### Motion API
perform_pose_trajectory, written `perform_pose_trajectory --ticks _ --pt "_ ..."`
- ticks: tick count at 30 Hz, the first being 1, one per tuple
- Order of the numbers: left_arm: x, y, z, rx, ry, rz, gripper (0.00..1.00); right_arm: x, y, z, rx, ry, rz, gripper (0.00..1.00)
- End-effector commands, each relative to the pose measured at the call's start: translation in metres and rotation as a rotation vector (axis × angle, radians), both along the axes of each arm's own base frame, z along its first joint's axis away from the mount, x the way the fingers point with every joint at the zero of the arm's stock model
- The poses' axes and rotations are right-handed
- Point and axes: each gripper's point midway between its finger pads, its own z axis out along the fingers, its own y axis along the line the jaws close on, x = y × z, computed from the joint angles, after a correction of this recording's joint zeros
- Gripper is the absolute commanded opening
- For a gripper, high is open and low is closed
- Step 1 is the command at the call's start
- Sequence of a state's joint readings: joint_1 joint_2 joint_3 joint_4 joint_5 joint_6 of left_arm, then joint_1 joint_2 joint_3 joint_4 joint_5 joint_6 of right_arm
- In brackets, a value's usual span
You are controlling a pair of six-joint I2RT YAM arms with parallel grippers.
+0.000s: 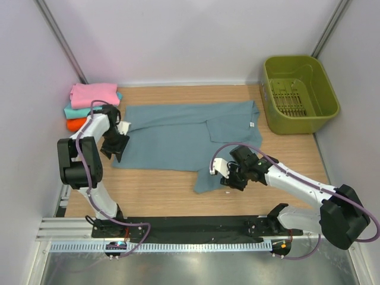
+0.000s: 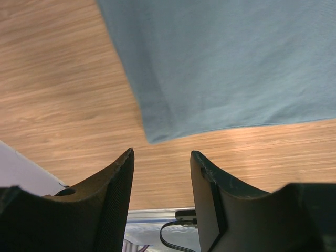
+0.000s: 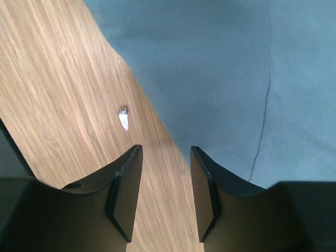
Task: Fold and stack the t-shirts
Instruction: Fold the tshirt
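- The slate blue-grey t-shirt lies spread flat across the middle of the table, its long side running left to right.
- Its white neck label sits at the end nearest the right edge, face up.
- One part of the cloth reaches out toward the near edge, right of centre, and a fold line crosses the shirt above it.
- In the far-left corner three folded shirts are stacked: the pink t-shirt on top, the teal t-shirt under it and the orange t-shirt at the bottom.
- The left gripper hangs over the shirt's left end, just beside the stack. Its fingers are spread with only bare wood between them, and the shirt's corner lies just ahead of the tips, not touched.
- The right gripper is over the edge of the part of the shirt that reaches toward the near edge. Its jaws are spread with nothing pinched; wood shows in the gap, and the cloth edge runs slantwise past the right-hand finger.
- A small pale speck lies on the wood just beside that edge; what it is cannot be told.
- The olive-green basket stands in the far-right corner, near the shirt's label end but apart from it.
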State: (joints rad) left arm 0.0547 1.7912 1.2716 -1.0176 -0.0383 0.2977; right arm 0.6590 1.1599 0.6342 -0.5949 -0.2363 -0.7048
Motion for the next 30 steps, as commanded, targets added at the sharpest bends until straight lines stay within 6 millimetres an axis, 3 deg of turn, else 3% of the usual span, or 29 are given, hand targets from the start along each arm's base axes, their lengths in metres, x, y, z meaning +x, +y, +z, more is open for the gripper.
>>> perform_pose_trajectory --ticks 1,5,15,20,30 --pt "0.001 0.016 0.008 0.018 -0.017 0.009 0.48 0.012 0.007 0.003 0.029 -0.06 -0.003 0.48" --pt "-0.001 0.024 0.004 0.019 -0.001 0.023 0.48 0.013 0.009 0.001 0.027 -0.057 -0.004 0.48" --pt "-0.005 0.021 -0.023 -0.11 0.093 0.139 0.4 0.016 0.008 0.0 0.025 -0.065 -0.018 0.48" --pt "-0.009 0.018 -0.027 -0.178 0.119 0.199 0.36 0.014 0.006 0.0 0.024 -0.067 -0.024 0.48" --pt "-0.023 0.002 -0.032 -0.253 0.16 0.242 0.15 0.012 0.005 -0.003 0.035 -0.075 -0.033 0.49"
